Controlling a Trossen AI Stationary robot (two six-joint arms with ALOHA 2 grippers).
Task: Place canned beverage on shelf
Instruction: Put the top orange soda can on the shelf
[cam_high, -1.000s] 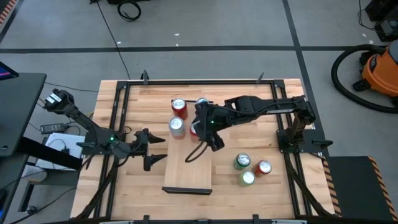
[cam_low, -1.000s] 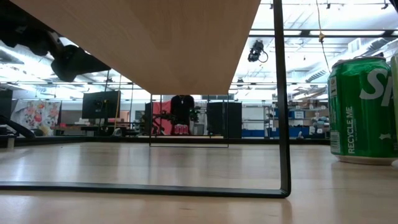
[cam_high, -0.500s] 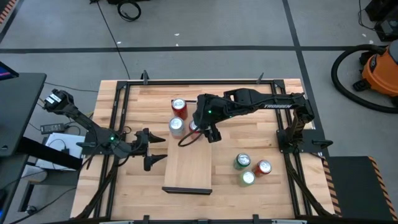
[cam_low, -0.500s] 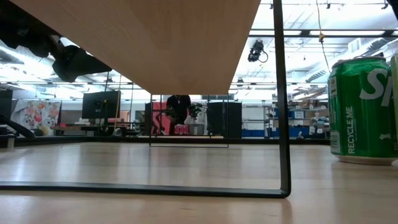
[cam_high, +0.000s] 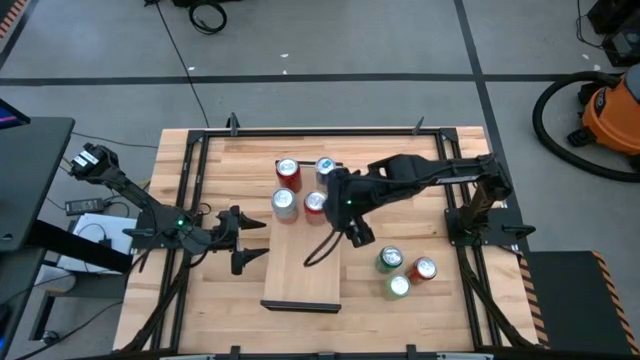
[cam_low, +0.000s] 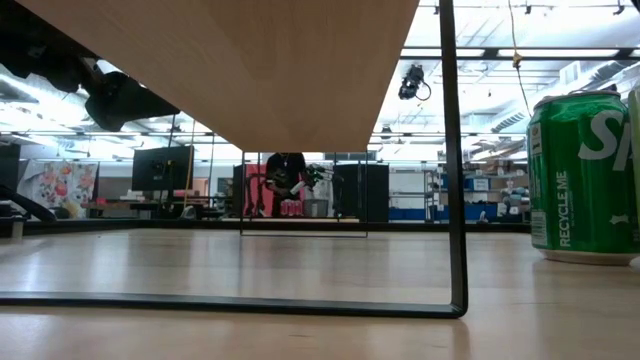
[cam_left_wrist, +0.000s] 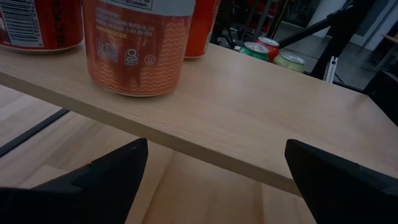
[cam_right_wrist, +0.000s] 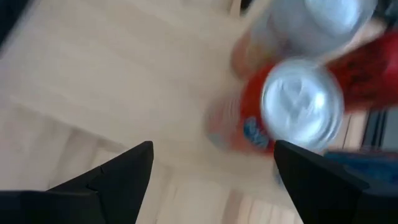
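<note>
1. Setting: a grey workshop floor around a plank tabletop (cam_high: 215, 300) inside a black frame; an orange shop vacuum (cam_high: 612, 105) stands well off to the right

2. Shelf (cam_high: 300, 275): long light-wood board lying along the middle of the table, raised on thin dark legs, as the low view shows from beneath. Its near half is bare, presumably left free for cans not yet placed

3. Cans on the shelf: four stand at its far end, close together — a red can (cam_high: 288, 172), a blue-topped can (cam_high: 325, 167), an orange can (cam_high: 285, 204) and a second red can (cam_high: 315, 203). Grouping them tightly at one end likely saves room

4. Cans off the shelf: a green can (cam_high: 389, 259), a red-rimmed can (cam_high: 424, 268) and a pale green can (cam_high: 398, 286) stand clustered on the tabletop to the shelf's right, within the right arm's reach

5. Right gripper (cam_high: 352, 232): fingers spread apart and empty in the right wrist view, hovering at the shelf's right edge, between the shelved cans and the waiting trio; judged to be between placings

6. Left gripper (cam_high: 247, 241): parked just left of the shelf, fingers wide apart, holding nothing, facing the orange can
</note>
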